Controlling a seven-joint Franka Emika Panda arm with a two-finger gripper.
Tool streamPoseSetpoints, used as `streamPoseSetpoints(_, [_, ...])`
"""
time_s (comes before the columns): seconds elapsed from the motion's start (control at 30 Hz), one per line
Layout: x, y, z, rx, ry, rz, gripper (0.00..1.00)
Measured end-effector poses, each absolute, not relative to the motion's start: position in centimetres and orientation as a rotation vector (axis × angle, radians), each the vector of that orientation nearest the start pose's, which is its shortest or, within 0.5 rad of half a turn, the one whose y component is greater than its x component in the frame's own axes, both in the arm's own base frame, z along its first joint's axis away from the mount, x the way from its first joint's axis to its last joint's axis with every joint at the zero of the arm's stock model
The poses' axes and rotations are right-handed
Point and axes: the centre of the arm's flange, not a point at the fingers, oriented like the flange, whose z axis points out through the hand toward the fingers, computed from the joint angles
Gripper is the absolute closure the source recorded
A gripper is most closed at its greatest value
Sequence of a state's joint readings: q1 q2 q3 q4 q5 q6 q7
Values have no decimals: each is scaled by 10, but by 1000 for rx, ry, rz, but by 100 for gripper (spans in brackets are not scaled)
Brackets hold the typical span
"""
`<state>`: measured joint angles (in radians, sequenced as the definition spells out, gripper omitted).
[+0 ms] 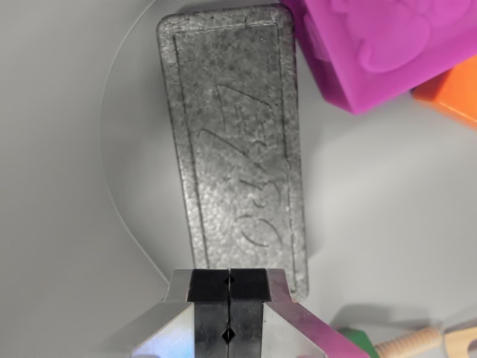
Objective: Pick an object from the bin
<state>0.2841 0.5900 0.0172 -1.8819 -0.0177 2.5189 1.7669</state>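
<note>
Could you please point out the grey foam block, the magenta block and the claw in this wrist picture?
grey foam block (235,142): wrist view, on its embossed top face.
magenta block (387,45): wrist view, on its top face, upper right.
claw (228,287): wrist view, at the seam where the two black fingertips meet.

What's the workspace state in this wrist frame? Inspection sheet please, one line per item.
Surface: pale grey bin floor, bare at the wrist view's left.
Job's things: grey foam block with embossed markings, lying flat; magenta block at top right, touching the foam block's corner; orange block beside it.
Clutter: green piece and wooden piece at the bottom right edge, cut off.
Grippers: pincer shut, empty, over the foam block's near end.
Cables: nothing seen.
Surroundings: nothing seen.
</note>
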Motion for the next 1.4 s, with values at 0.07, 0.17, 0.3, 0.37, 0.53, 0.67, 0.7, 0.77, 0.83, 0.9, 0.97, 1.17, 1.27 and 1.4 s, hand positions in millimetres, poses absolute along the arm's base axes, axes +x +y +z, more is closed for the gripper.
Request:
streamPoseSetpoints(0.07, [611, 190, 204, -2317, 2062, -39, 100])
streamPoseSetpoints(0.17, [611, 190, 212, -2319, 2063, -38, 100])
streamPoseSetpoints(0.3, [611, 190, 225, -2320, 2064, -37, 100])
streamPoseSetpoints(0.37, [611, 190, 230, -2322, 2065, -36, 100])
streamPoseSetpoints(0.53, [610, 190, 248, -2325, 2067, -34, 100])
streamPoseSetpoints(0.67, [609, 190, 264, -2327, 2068, -33, 100])
streamPoseSetpoints(0.7, [609, 190, 266, -2327, 2068, -33, 100])
streamPoseSetpoints(0.77, [608, 189, 274, -2329, 2070, -31, 100])
streamPoseSetpoints(0.83, [608, 189, 281, -2330, 2071, -29, 100])
streamPoseSetpoints(0.9, [607, 189, 289, -2331, 2072, -28, 100])
streamPoseSetpoints(0.97, [607, 189, 295, -2332, 2074, -26, 100])
streamPoseSetpoints(1.17, [606, 189, 325, -2333, 2077, -22, 100])
streamPoseSetpoints(1.27, [605, 189, 336, -2334, 2079, -20, 100])
streamPoseSetpoints(1.4, [605, 189, 350, -2337, 2081, -17, 100])
